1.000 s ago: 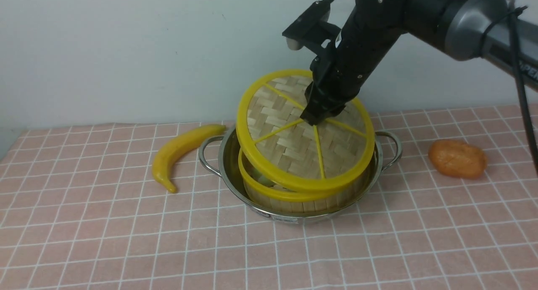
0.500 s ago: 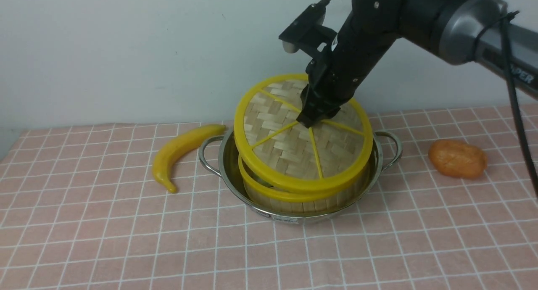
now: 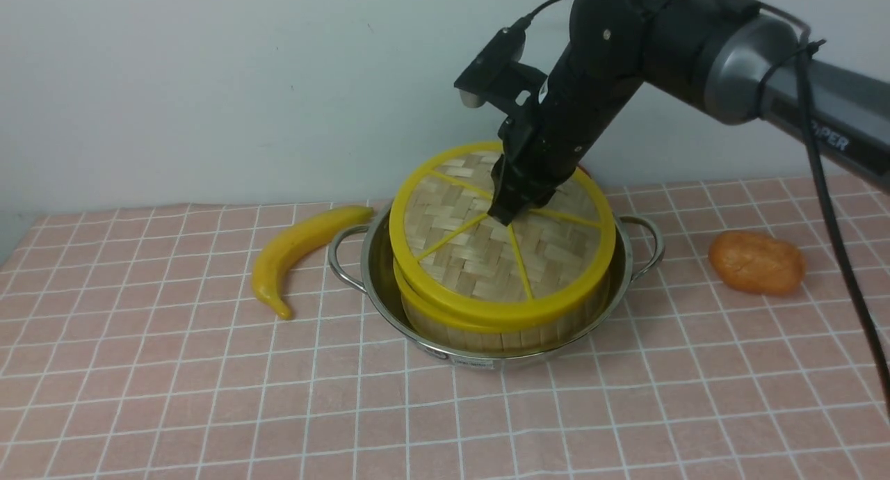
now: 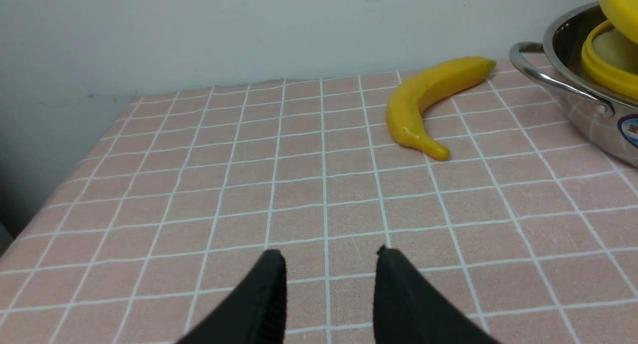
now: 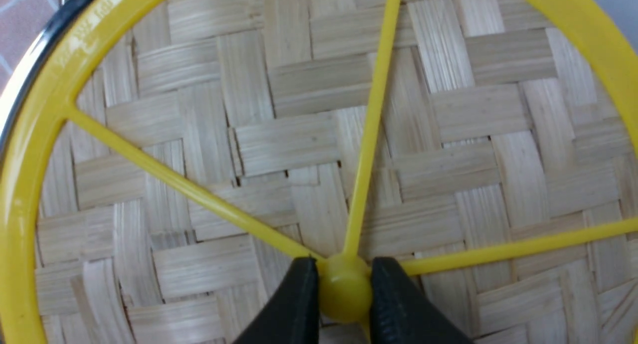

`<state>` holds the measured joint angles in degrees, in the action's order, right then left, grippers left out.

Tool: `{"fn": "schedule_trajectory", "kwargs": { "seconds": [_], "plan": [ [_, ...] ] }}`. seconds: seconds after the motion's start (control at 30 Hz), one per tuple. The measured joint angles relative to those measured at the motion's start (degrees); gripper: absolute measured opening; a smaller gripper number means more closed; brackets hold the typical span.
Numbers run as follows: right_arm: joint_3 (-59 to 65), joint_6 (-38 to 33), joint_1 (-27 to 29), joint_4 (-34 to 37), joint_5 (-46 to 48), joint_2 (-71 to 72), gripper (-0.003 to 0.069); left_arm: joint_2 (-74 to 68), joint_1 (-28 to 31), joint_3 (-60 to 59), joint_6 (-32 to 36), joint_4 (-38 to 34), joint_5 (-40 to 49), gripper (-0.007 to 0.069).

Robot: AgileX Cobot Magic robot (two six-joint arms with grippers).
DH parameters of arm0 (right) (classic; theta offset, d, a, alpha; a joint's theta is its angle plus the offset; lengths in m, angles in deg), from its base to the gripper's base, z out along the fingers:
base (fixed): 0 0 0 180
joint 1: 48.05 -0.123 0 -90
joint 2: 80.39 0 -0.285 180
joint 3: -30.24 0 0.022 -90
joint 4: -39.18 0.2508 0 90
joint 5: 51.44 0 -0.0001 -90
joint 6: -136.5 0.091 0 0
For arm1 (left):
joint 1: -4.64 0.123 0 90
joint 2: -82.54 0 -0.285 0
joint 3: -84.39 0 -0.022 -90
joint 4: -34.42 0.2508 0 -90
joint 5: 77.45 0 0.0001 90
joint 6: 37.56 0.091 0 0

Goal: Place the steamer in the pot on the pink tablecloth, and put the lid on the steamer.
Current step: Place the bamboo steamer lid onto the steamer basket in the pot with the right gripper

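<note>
The steel pot [image 3: 372, 257] stands on the pink tablecloth [image 3: 208, 396] with the bamboo steamer [image 3: 487, 337] inside it. The woven lid [image 3: 480, 257] lies over the steamer, their yellow rims meeting at the front. My right gripper [image 3: 506, 212] comes down from the right and is shut on the lid's yellow centre knob [image 5: 345, 289]. In the left wrist view a gap shows between the lid's rim [image 4: 618, 0] and the steamer's rim [image 4: 598, 70]. My left gripper [image 4: 329, 259] shows only in its wrist view, low over bare cloth, open with nothing between its fingers.
A yellow banana [image 3: 299, 250] lies just left of the pot's left handle. An orange lump [image 3: 756, 262] sits on the cloth to the right of the pot. A pale wall stands close behind the table's far edge.
My right gripper has come down and slightly left with the lid. The lid has gone from steeply tilted above the steamer to less steeply tilted and closer to it.
</note>
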<state>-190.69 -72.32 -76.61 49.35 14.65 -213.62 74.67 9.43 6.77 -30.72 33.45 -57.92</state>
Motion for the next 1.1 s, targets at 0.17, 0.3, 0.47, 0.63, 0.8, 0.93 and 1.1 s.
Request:
{"fn": "schedule_trajectory", "kwargs": {
  "seconds": [0.17,0.3,0.47,0.63,0.8,0.93,1.1],
  "plan": [
    [0.0,-1.5,0.0,0.1,-0.2,-0.5,0.0146,0.0,0.0,0.0,0.0,0.0,0.0,0.0243],
    [-0.1,-1.5,0.0,0.3,0.0,-0.4,0.0146,0.0,0.0,0.0,0.0,0.0,0.0,0.0243],
    [-0.2,-2.4,0.0,1.1,-0.1,-0.4,0.0146,0.0,0.0,0.0,0.0,0.0,0.0,0.0243],
    [-0.2,-2.8,0.0,1.8,-1.6,-0.4,0.0146,0.0,0.0,0.0,0.0,0.0,0.0,0.0243],
    [-0.2,-3.0,0.0,2.2,-3.8,-0.4,0.0146,0.0,0.0,0.0,0.0,0.0,0.0,0.0243],
    [-0.2,-3.0,0.0,2.2,-4.0,-0.4,0.0146,0.0,0.0,0.0,0.0,0.0,0.0,0.0243],
    [-0.2,-3.0,0.0,2.3,-4.3,-0.4,0.0146,0.0,0.0,0.0,0.0,0.0,0.0,0.0243]
  ]
}}
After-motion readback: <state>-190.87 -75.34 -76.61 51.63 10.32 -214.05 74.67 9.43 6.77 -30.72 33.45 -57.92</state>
